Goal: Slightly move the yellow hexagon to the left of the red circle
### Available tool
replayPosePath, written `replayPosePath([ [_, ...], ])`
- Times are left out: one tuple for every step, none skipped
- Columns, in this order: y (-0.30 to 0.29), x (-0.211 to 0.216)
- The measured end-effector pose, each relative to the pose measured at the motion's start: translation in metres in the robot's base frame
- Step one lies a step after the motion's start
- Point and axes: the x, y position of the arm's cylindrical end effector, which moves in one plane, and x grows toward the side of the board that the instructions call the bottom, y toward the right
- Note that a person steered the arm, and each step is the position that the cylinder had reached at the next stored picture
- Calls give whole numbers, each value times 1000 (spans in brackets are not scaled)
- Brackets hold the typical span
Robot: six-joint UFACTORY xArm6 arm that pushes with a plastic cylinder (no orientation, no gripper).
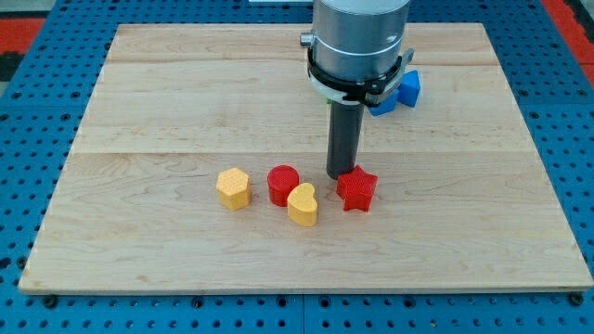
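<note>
Yellow heart [303, 205] crowding red circle [283, 185]; my tip [339, 176], holding nothing, touching red star [356, 189] at its 11 o'clock, risking nudging those while reaching yellow hexagon [234, 188].

A wooden board [139, 102] carried a yellow hexagon [234, 188], red circle [283, 185], yellow heart [303, 204] and red star [356, 189] near its bottom edge; a blue block [407, 88] lay near the top.

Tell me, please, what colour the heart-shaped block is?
Yellow; the heart block shows clearly in the camera view.
</note>
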Motion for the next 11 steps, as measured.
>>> replayPosePath([
  [10,23],
  [13,26],
  [4,26],
  [-11,19],
  [-34,-8],
  [-78,-36],
  [-147,-45],
  [-153,-42],
  [-156,9],
  [-156,13],
  [-166,21],
])
